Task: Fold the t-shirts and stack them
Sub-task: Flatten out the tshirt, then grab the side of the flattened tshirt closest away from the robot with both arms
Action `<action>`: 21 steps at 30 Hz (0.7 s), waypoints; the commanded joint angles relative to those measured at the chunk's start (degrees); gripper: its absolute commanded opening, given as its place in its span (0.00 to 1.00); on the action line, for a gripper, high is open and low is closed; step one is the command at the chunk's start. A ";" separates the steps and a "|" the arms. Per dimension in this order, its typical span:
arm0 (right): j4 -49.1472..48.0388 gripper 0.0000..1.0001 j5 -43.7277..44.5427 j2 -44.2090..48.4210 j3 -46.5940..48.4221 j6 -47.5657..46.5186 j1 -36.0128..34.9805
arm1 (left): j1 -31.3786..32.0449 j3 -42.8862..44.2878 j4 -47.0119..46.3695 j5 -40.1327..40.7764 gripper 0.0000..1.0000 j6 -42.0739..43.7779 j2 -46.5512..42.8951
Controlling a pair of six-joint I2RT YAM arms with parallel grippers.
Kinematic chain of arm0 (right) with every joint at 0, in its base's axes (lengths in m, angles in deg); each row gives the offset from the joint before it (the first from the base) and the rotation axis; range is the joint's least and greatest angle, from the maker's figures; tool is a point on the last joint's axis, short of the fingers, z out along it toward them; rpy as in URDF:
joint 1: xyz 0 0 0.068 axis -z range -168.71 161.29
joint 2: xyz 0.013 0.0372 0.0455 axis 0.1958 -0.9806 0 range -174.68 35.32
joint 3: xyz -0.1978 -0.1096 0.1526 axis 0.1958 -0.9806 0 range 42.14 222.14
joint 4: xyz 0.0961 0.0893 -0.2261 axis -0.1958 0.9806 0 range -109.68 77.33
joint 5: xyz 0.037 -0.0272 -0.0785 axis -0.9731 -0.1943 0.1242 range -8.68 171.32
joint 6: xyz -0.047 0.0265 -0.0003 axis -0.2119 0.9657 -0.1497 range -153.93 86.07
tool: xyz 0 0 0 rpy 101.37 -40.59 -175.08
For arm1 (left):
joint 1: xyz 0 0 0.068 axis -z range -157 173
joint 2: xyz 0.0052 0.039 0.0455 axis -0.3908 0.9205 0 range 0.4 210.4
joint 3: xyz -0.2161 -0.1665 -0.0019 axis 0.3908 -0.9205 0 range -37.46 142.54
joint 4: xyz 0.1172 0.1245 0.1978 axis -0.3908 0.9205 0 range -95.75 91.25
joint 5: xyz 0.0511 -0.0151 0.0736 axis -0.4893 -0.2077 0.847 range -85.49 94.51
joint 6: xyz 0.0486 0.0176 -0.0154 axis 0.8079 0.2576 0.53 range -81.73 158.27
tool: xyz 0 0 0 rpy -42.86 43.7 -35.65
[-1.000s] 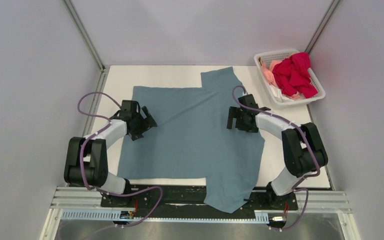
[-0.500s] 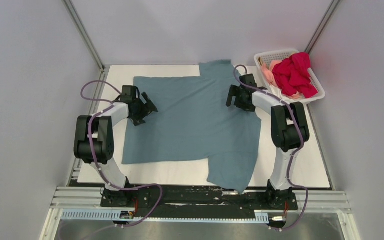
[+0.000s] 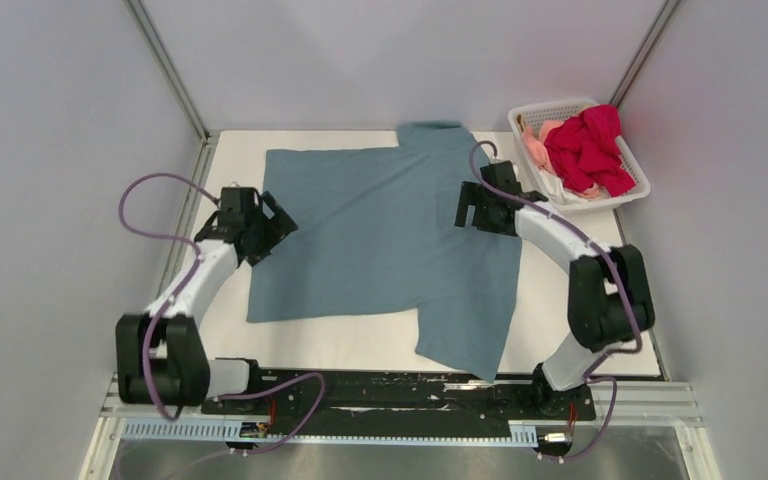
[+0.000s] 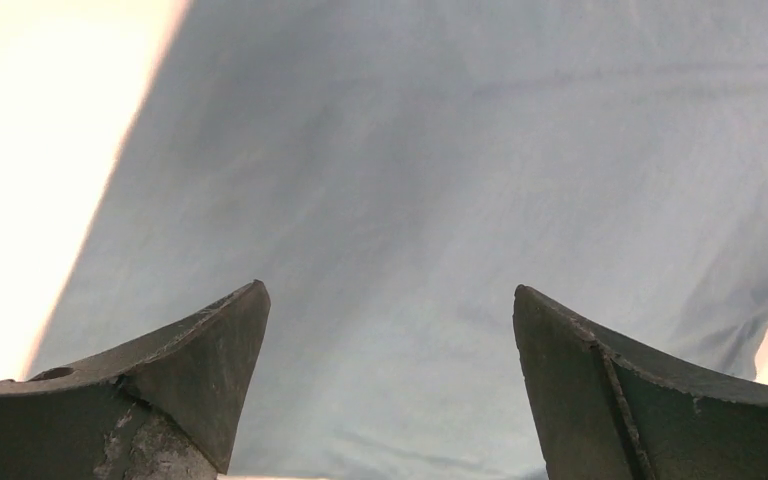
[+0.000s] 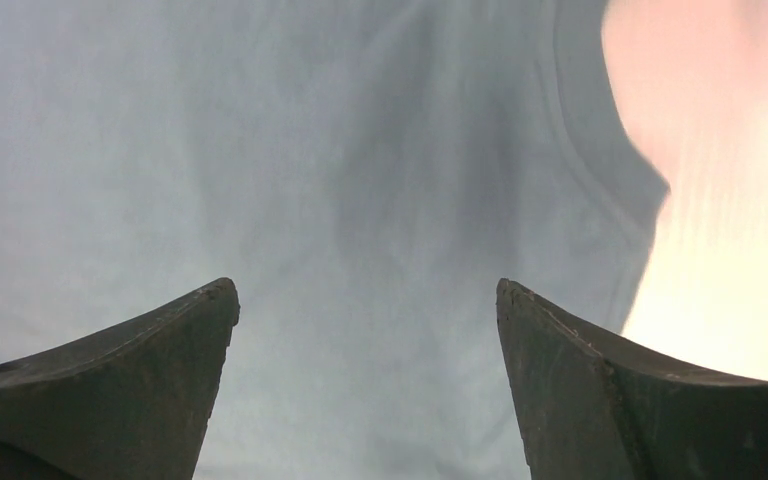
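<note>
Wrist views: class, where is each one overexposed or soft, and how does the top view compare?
Left wrist: table blown out white at upper left, blue-grey t-shirt soft; right wrist: bare table glares pinkish-white at right, t-shirt blurred; top external: evenly lit, sharp.

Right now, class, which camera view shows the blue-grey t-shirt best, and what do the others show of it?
The top external view: the whole blue-grey t-shirt lies spread on the table, both sleeves visible. Each wrist view shows only a patch of cloth; the right one catches a hemmed edge.

Lab robot cell: plain grey walls [image 3: 60,120], aluminium rail [image 3: 660,405], white table [image 3: 235,160].
</note>
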 commanded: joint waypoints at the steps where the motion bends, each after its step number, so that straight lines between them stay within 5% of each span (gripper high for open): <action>1: -3.29 1.00 2.69 11.34 -9.48 4.90 -0.77 | -0.35 -9.27 11.49 11.28 1.00 -5.93 -14.75; 10: -3.98 1.00 -0.60 21.10 -18.08 6.05 -0.91 | -1.05 -20.47 18.86 17.45 1.00 -12.57 -33.81; 18: -3.26 1.00 -1.11 24.57 -19.39 4.29 -0.88 | -5.32 -26.40 14.98 16.01 0.98 -13.99 -30.87; 21: -3.30 1.00 -0.23 25.80 -19.87 4.53 -0.91 | -6.39 -27.93 11.47 15.78 0.86 -13.78 -29.13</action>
